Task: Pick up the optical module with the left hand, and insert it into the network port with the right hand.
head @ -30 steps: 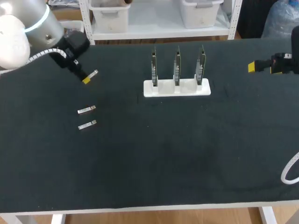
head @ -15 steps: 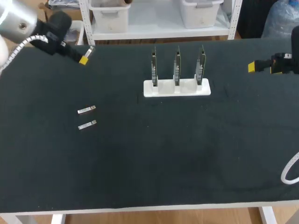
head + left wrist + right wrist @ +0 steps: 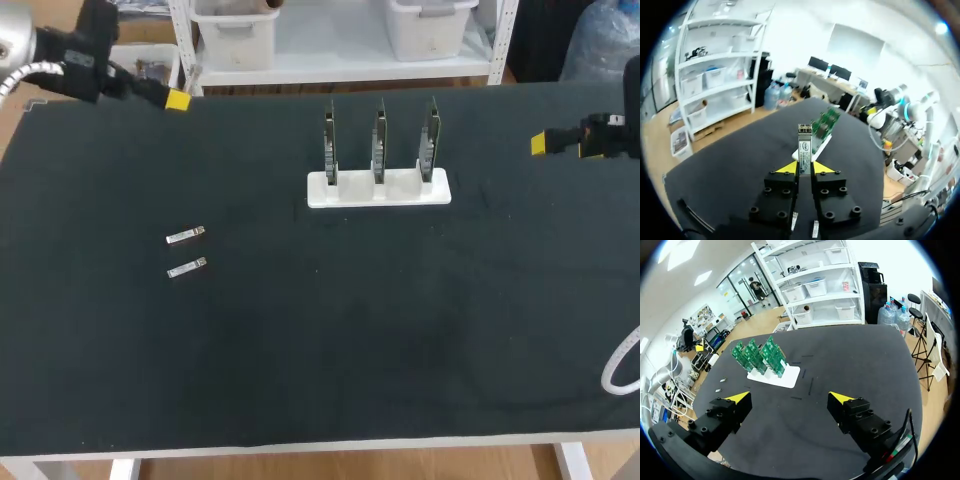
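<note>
Our left gripper (image 3: 804, 167), jaws closed on the upright optical module (image 3: 804, 142), hangs over the table's (image 3: 320, 350) far left corner. Our right gripper (image 3: 791, 397) hangs wide open and empty at the right edge. Between them stands a white rack (image 3: 378, 190) of three circuit boards (image 3: 379, 140). Two more modules (image 3: 186, 236) lie near the left.

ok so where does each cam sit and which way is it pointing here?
Head view: fixed above and behind, looking down on the table; left pincer shows at far left, right pincer at right.
Left wrist view: on the left wrist, looking along its fingers across the table; own pincer shut on the optical module.
Right wrist view: on the right wrist, facing over the table; own pincer open.
Shared: all three show the white rack of circuit boards.
</note>
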### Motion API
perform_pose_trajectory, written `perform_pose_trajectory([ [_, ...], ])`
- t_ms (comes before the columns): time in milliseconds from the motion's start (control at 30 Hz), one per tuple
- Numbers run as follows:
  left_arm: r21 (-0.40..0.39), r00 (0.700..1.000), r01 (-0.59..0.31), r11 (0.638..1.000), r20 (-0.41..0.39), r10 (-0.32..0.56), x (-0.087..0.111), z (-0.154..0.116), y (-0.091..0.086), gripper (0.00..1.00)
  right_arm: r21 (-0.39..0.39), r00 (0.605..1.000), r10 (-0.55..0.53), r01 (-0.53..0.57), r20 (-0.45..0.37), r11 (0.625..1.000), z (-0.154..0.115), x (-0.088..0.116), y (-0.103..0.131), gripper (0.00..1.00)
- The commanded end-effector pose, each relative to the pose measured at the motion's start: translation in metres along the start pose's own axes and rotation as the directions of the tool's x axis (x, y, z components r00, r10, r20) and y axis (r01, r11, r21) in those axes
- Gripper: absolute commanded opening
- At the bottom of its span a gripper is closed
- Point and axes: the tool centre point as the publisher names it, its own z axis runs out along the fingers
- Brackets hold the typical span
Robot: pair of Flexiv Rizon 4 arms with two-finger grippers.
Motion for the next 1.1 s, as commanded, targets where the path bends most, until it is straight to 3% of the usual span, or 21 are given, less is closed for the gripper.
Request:
perform_pose_trajectory([
  [33,0.033,0.965,-0.048,0.998,0.259,0.038,-0.005,0.0,-0.005,0.0,0.003,1.0,0.0,0.0,0.0,1.0,-0.002,0.001,0.001,1.0],
  [367,0.073,0.941,-0.15,0.986,0.317,0.12,-0.029,0.013,-0.019,0.0,0.003,1.0,0.0,0.0,0.0,1.0,-0.002,0.001,0.001,1.0],
  [633,0.171,0.921,-0.179,0.969,0.377,0.103,-0.047,0.023,-0.026,0.0,0.003,1.0,0.0,0.0,0.0,1.0,-0.002,0.001,0.001,1.0],
  [1100,0.166,0.932,-0.183,0.969,0.344,0.118,-0.049,0.031,-0.029,0.0,0.003,1.0,0.0,0.0,0.0,1.0,-0.002,0.001,0.001,1.0],
])
